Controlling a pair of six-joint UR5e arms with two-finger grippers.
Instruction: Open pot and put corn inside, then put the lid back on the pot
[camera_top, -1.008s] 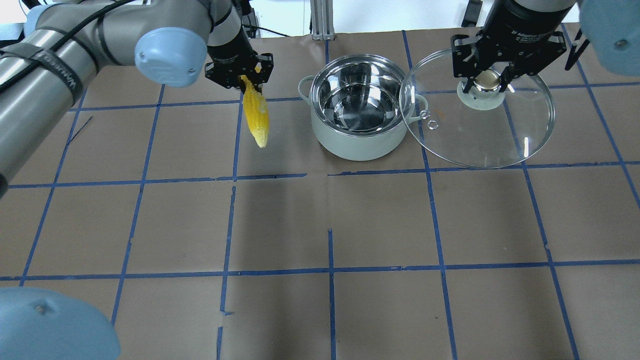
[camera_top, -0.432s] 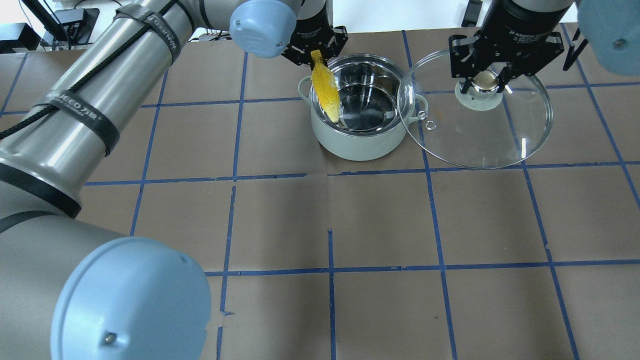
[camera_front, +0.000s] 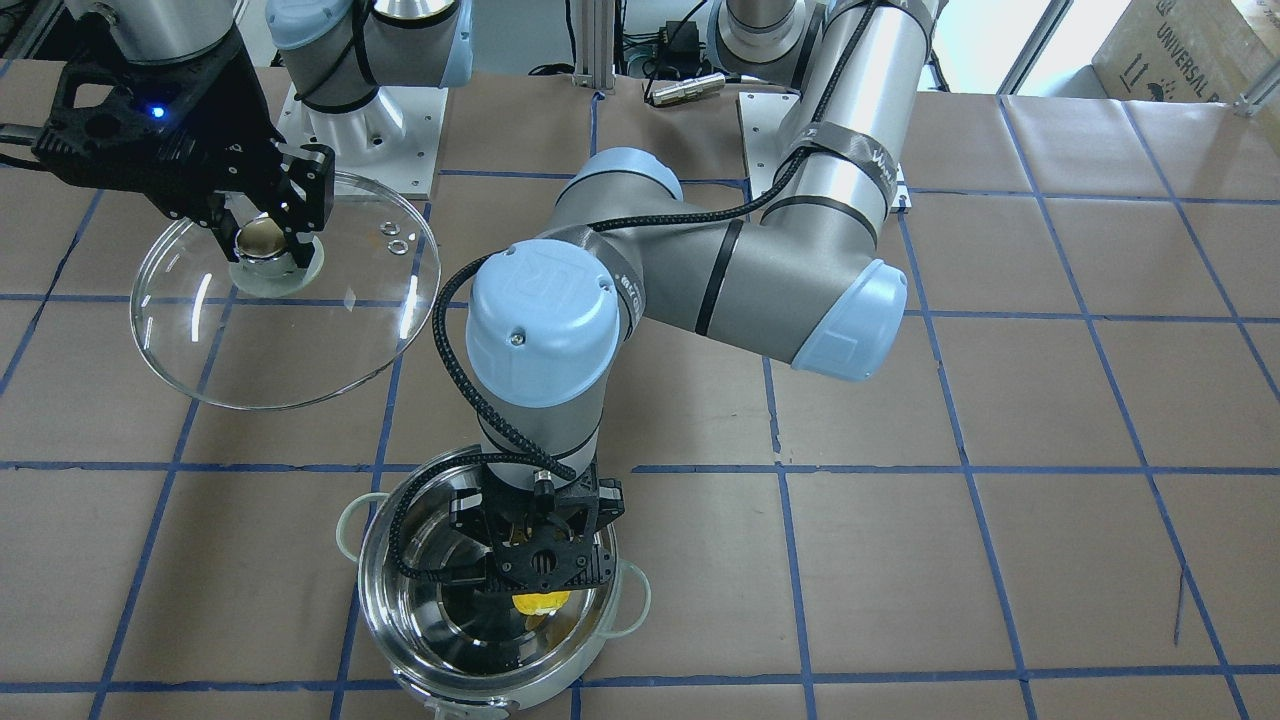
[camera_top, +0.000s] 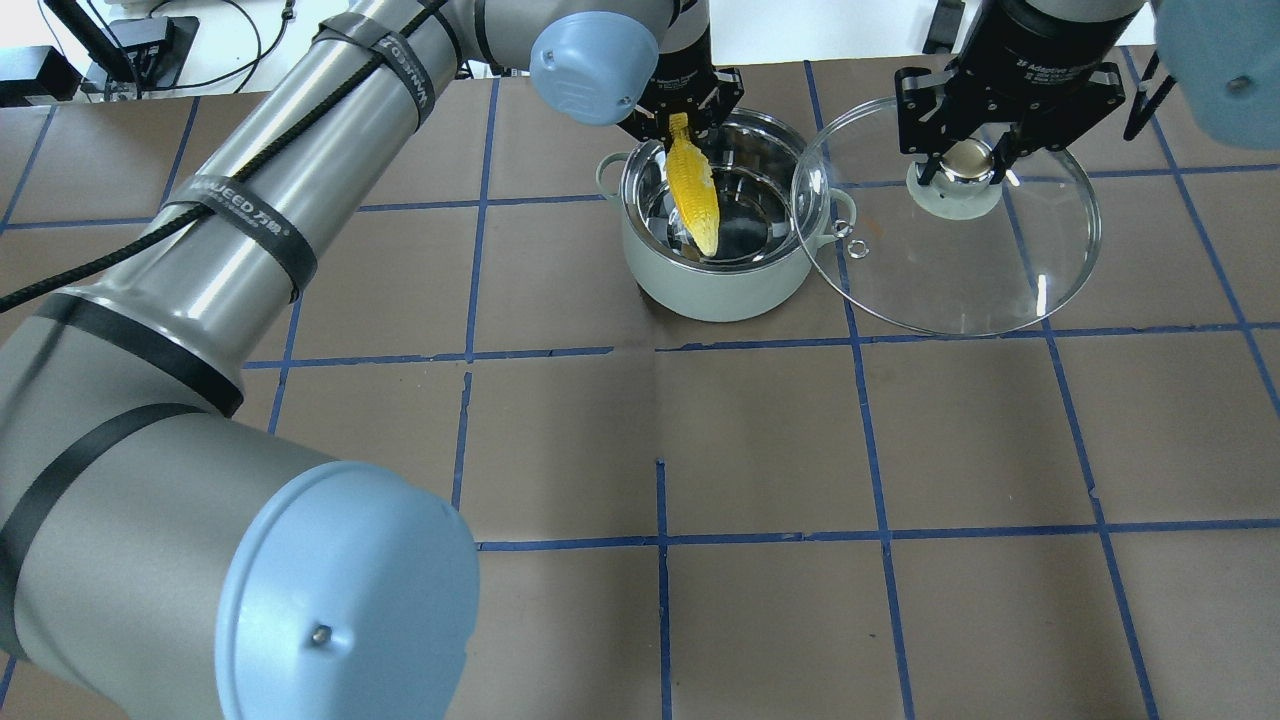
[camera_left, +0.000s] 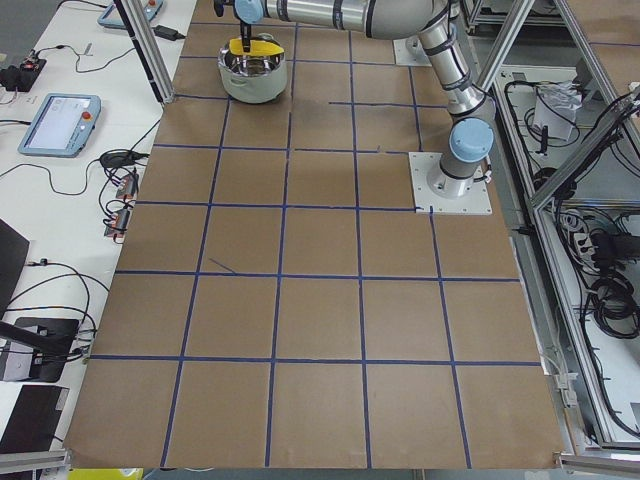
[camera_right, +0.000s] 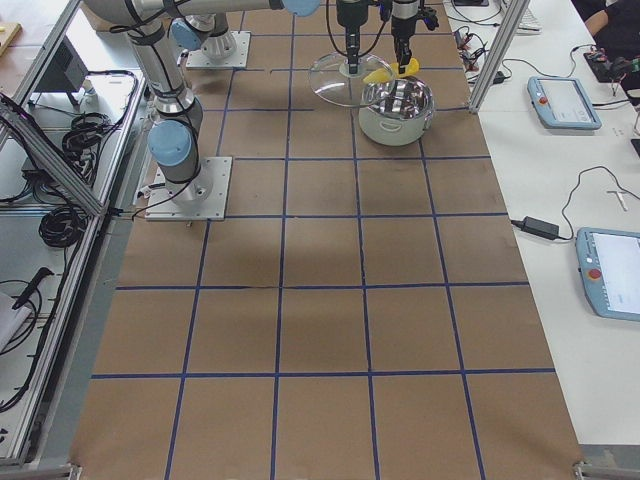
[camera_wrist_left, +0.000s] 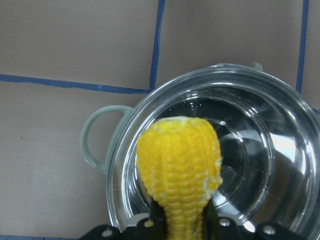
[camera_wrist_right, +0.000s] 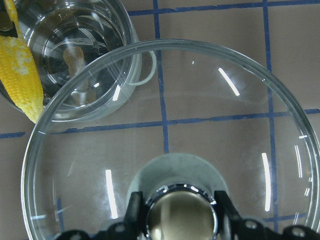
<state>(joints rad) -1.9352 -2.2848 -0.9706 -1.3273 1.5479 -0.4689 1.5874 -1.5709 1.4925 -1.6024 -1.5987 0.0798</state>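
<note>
Corn: just one corn (camera_top: 693, 195) in play, and it hangs thick end down straight below the left gripper (camera_top: 680, 120).
Left fingers: both fingers (camera_wrist_left: 156, 220) are pressed onto the thin end of the ear, one on each side.
Pot: one pot (camera_top: 715, 290), lid off, and it sits directly beneath those fingers. The ear's free end is over the shiny bowl, but I can't tell whether it touches the bottom.
Handles: two pale loop handles (camera_top: 608, 176), one on each side of the pot.
Lid: one glass lid (camera_top: 960, 270), held up beside the pot, spreading out below and around the right gripper (camera_top: 965, 160).
Right fingers: they are closed tight on the one metallic knob (camera_wrist_right: 181, 212), one finger on each side, with the pale disc just under them.
Vents: two little ring vents (camera_top: 856, 240) near the lid's rim on the side towards the pot.
In the way: from overhead, the lid's edge overlaps the pot's near handle and rim. From the front it hangs well apart from the pot. In that front view the left arm (camera_front: 540, 330) covers part of the pot's mouth, and only a scrap of yellow shows under the gripper.
Around: one table (camera_top: 760, 440) in brown paper with blue tape squares. Two blue-cased tablets (camera_right: 565, 101) lie on the white bench, well apart from both grippers.
</note>
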